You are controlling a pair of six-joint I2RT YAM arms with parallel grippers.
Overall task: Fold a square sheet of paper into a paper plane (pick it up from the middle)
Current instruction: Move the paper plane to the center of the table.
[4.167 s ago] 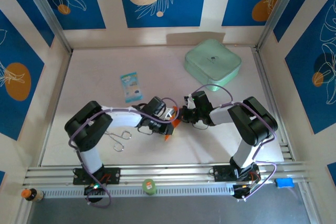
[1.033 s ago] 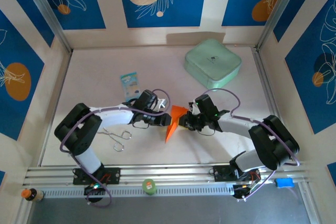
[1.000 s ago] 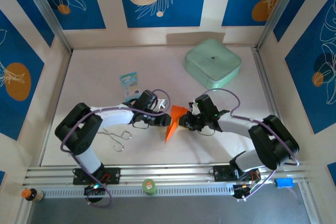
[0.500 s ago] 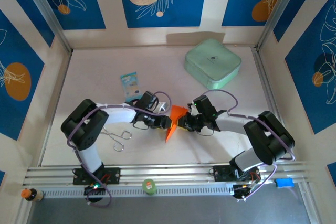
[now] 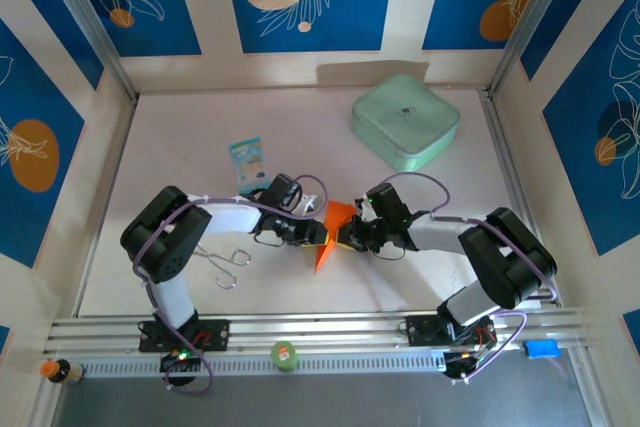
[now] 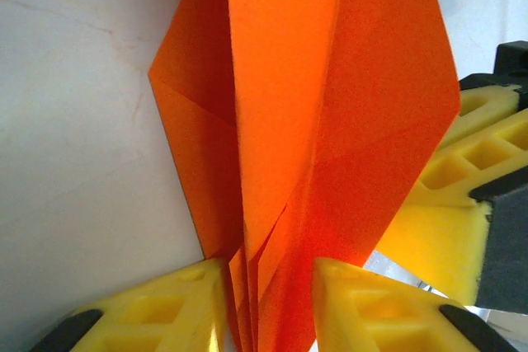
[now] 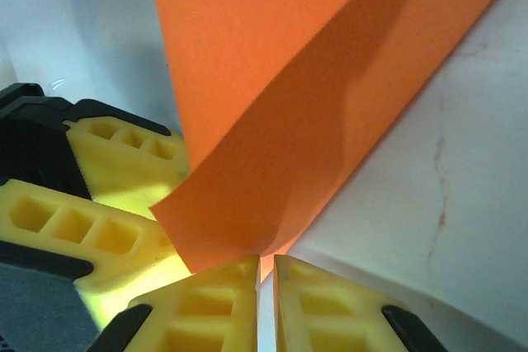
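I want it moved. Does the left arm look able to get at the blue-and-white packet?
Probably not: the packet lies uncovered nearby, but the left gripper holds the orange paper.

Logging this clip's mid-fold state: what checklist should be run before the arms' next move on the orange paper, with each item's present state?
1. Folded paper sits between the fingers of the left gripper: ok.
2. Left gripper clamps it firmly: cannot tell; the layers splay in the gap.
3. Right gripper pinches the paper's edge: ok.
4. The two grippers meet the paper from opposite sides, close together: ok.
5. Packet and box lie apart from the paper: ok.
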